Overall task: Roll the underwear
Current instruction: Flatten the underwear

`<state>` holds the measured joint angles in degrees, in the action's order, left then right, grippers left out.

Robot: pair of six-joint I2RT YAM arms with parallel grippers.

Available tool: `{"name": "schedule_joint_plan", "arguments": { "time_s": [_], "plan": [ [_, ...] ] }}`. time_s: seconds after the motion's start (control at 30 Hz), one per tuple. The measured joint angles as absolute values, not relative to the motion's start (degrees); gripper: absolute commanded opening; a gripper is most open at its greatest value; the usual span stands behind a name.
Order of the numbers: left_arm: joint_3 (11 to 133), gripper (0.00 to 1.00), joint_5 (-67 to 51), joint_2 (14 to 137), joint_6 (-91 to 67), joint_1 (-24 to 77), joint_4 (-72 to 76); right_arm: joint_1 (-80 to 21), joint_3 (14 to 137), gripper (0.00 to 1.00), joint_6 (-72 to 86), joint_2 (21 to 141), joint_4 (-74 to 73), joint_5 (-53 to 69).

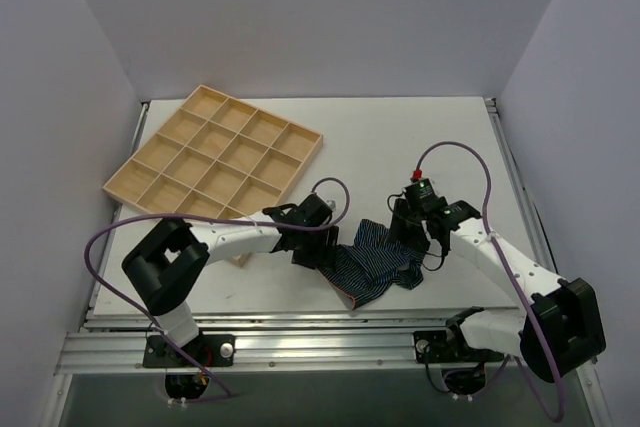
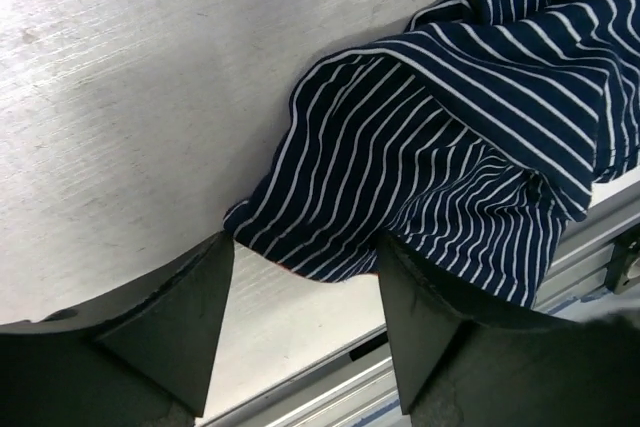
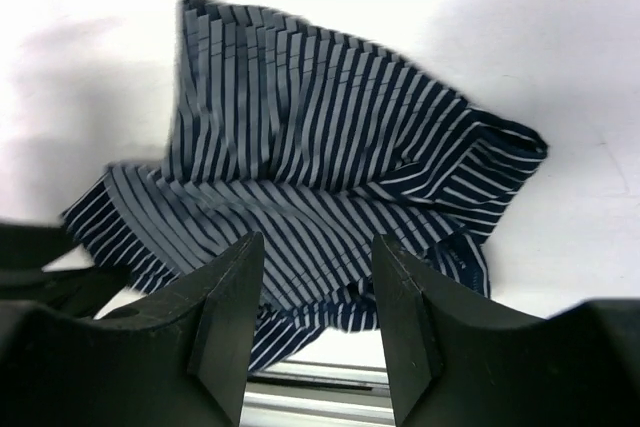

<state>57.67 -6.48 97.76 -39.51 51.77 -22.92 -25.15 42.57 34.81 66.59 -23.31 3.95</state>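
Navy striped underwear (image 1: pixel 375 262) lying crumpled near the front edge of the white surface (image 1: pixel 420 137), left tool (image 1: pixel 322 250) sitting at its left edge, jaws standing wide with the hem between the tips, right tool (image 1: pixel 412 230) hovering over its right side, jaws partly open and straddling cloth, neither clamping, wooden tray (image 1: pixel 213 154) sitting well apart at back left

A white table (image 1: pixel 400 137) stands boxed by plain pale walls (image 1: pixel 320 17) behind it and on both sides. An aluminium rail (image 1: pixel 330 347) runs along its near edge

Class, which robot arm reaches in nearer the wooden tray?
The left arm: it lies beside the tray; the right arm is beyond the underwear.
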Motion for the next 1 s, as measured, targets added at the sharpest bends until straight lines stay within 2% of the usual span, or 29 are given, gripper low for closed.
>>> {"name": "schedule_joint_plan", "arguments": {
  "time_s": [0.07,0.1,0.2,0.23,0.43,0.77,1.0],
  "plan": [
    [57.7,0.46,-6.8,98.3,-39.3,51.7,-22.3,-25.1,43.0,0.43,35.9,69.0,-23.7,2.4],
    [57.7,0.28,-7.0,98.6,-39.4,51.7,-21.8,-25.1,43.3,0.43,36.3,70.0,-23.8,1.9],
    [57.8,0.13,-7.6,99.2,-38.7,51.7,-21.3,-25.1,43.7,0.41,37.6,71.9,-23.9,0.4],
    [57.8,0.04,-7.7,99.3,-38.5,51.7,-21.3,-25.1,43.8,0.41,38.0,72.2,-24.0,-0.3],
    [64.0,0.02,-7.1,99.3,-36.3,51.3,-24.3,-23.5,46.2,0.4,40.3,78.1,-24.9,-5.9],
    [67.0,0.02,-4.9,93.4,-33.7,50.9,-25.5,-21.9,48.2,0.2,40.7,89.3,-21.8,-7.0],
    [66.9,0.02,-4.5,92.3,-32.5,50.9,-26.4,-21.1,56.1,0.18,38.9,98.0,-16.8,-3.6]
  ]
}}
